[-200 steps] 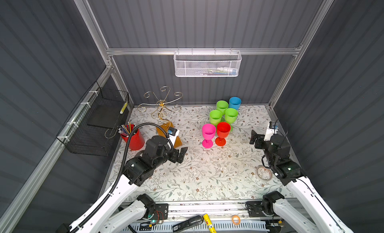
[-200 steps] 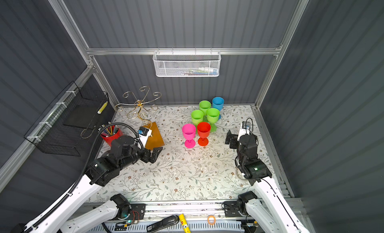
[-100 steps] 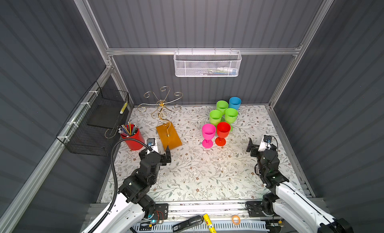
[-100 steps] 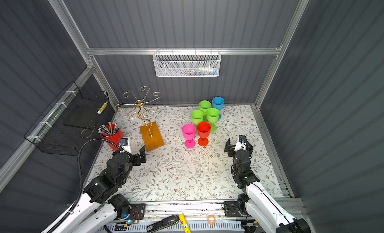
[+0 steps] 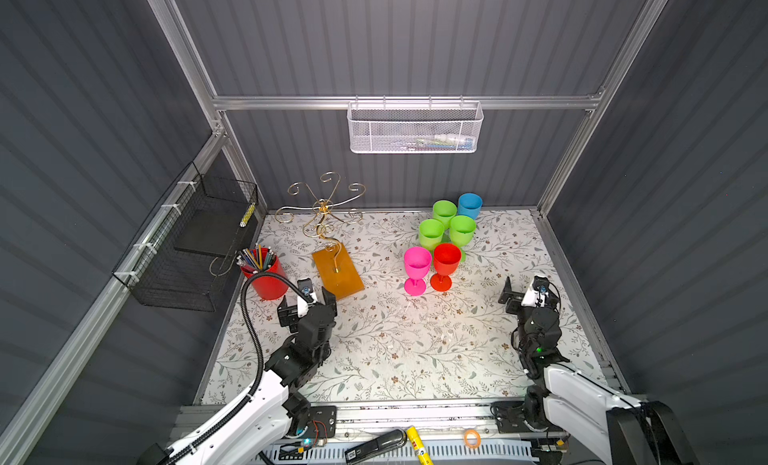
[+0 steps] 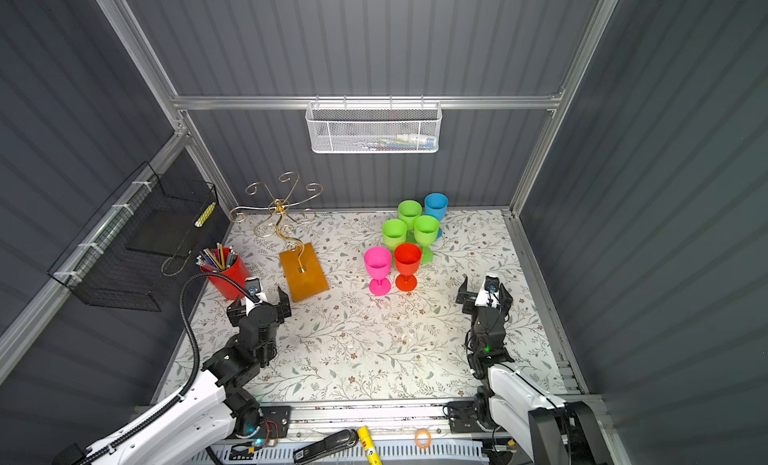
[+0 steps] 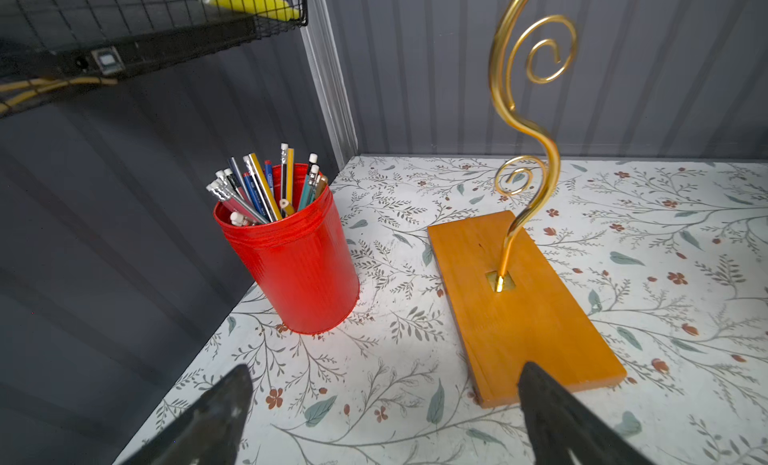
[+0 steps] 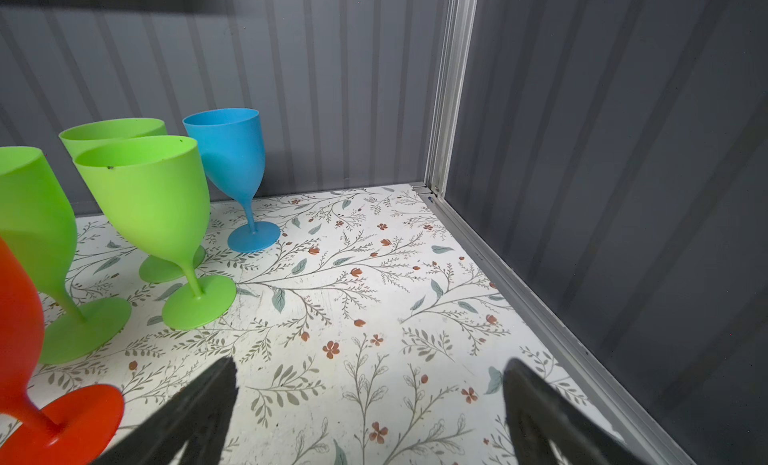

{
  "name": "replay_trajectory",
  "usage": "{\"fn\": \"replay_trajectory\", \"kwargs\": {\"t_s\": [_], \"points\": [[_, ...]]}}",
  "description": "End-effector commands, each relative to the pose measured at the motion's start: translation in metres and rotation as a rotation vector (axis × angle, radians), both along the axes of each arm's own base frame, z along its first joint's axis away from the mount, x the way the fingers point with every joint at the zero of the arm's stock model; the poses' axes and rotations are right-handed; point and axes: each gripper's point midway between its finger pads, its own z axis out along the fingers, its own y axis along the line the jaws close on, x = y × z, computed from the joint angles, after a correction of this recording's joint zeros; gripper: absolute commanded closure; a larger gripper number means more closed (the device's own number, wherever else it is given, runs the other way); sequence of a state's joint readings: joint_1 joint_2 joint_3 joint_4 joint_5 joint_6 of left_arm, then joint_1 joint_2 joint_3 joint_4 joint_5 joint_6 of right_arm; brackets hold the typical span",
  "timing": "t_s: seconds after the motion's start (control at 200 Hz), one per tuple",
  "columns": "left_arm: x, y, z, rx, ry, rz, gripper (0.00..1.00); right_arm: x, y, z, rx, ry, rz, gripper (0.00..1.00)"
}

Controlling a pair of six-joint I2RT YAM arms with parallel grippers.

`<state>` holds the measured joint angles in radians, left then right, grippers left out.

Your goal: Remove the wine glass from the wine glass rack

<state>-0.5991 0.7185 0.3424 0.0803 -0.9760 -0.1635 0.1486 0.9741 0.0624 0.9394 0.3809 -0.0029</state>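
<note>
over the flowered table (image 5: 395,359), in both top views, the rack (image 5: 336,269) (image 6: 301,269) stands at about 10 o'clock from the table's middle, its gold wire post rising from an orange wooden base (image 5: 343,282). six glasses stand upright in a cluster at about 1 o'clock, well apart from the rack: the pink glass (image 5: 417,262) and red glass (image 5: 446,255) in front, three green glasses (image 5: 431,230) behind them, and the blue glass (image 5: 470,204) by the back wall. a red pencil cup (image 5: 266,282) sits at 9 o'clock of the base, below a black wire basket (image 5: 187,251) on the side wall. the left gripper (image 5: 307,305) (image 6: 259,305) hangs at 9 o'clock near the base's front end, jaws spread wide and holding nothing. the right gripper (image 5: 530,294) (image 6: 484,294) at 3 o'clock is equally wide and empty

left wrist view: the fingers (image 7: 216,413) are splayed with bare table between them. one tip overlaps the base (image 7: 519,317), though i cannot tell if it touches. the pencil cup (image 7: 299,267) stands just beside the base

right wrist view: the fingers (image 8: 187,413) are wide apart over bare table, and the green glasses (image 8: 145,193), blue glass (image 8: 232,151) and red glass (image 8: 16,317) stand apart from them
</note>
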Motion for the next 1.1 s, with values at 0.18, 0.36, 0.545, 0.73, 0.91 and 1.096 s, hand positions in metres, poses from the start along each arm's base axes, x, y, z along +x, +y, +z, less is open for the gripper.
{"fn": "replay_trajectory", "kwargs": {"t_s": [0.18,0.36,0.545,0.73,0.91,1.096], "points": [[0.031,0.027,-0.022,-0.122,-0.013,0.038,0.00,-0.001,-0.003,0.010,0.053,-0.075,0.015,0.01],[0.045,0.050,-0.039,-0.175,-0.013,0.054,0.00,0.000,-0.007,0.006,0.078,-0.085,0.020,0.01],[0.064,0.027,-0.049,-0.152,0.014,-0.146,0.00,0.004,-0.006,0.003,0.077,-0.079,0.038,0.01],[0.074,0.011,-0.071,-0.086,0.107,-0.248,0.00,0.005,-0.005,0.000,0.067,-0.088,0.048,0.01],[0.082,0.007,-0.085,-0.051,0.136,-0.275,0.00,0.006,-0.009,0.001,0.055,-0.094,0.032,0.01],[0.094,0.006,-0.087,-0.027,0.136,-0.287,0.00,0.007,-0.020,-0.001,0.077,-0.093,0.002,0.01]]}}
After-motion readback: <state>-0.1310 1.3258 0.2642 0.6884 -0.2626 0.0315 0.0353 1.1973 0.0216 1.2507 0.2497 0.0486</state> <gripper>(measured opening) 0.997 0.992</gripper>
